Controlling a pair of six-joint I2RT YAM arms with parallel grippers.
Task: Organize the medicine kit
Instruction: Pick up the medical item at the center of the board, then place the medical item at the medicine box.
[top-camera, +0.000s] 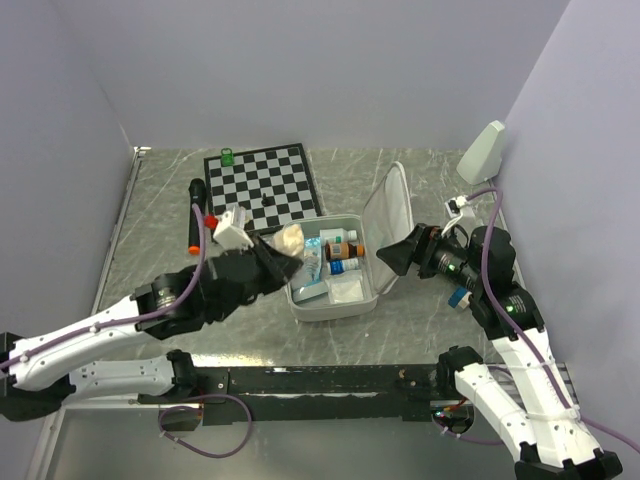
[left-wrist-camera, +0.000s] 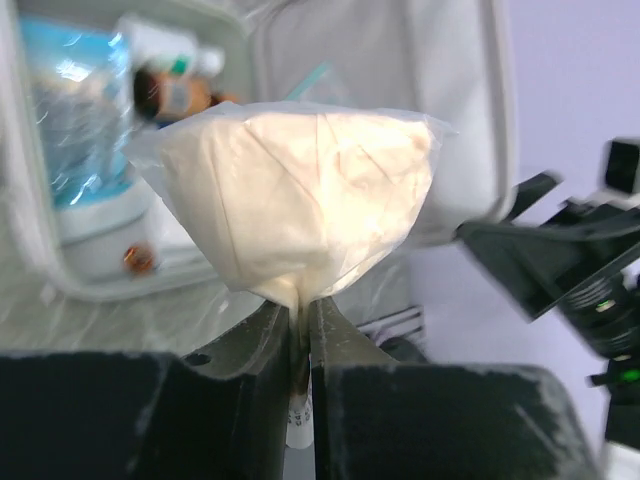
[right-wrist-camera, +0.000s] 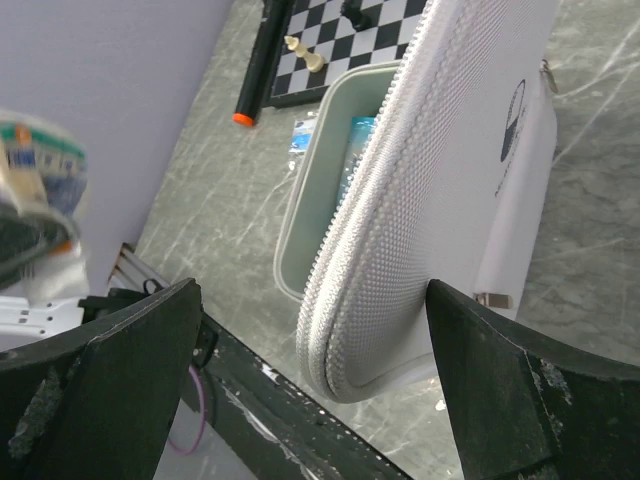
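The medicine kit (top-camera: 330, 300) lies open mid-table, its white lid (top-camera: 388, 222) standing upright on the right side. Inside are a blue packet (top-camera: 314, 266), small bottles (top-camera: 343, 248) and a white pad (top-camera: 348, 290). My left gripper (top-camera: 272, 262) is shut on the lower edge of a cream packet (top-camera: 290, 240) in clear wrap, held well above the kit's left rim. The left wrist view shows the packet (left-wrist-camera: 300, 190) rising from the shut gripper (left-wrist-camera: 302, 305) with the kit (left-wrist-camera: 60, 275) behind. My right gripper (top-camera: 393, 257) is open, and the lid (right-wrist-camera: 450, 170) stands between its fingers (right-wrist-camera: 120, 380).
A black-and-white chessboard (top-camera: 262, 185) lies behind the kit, with a green piece (top-camera: 227, 156) at its far corner. A black marker with an orange tip (top-camera: 193, 215) and a red-capped item (top-camera: 211, 220) lie to its left. A white object (top-camera: 485, 150) leans at the back right wall.
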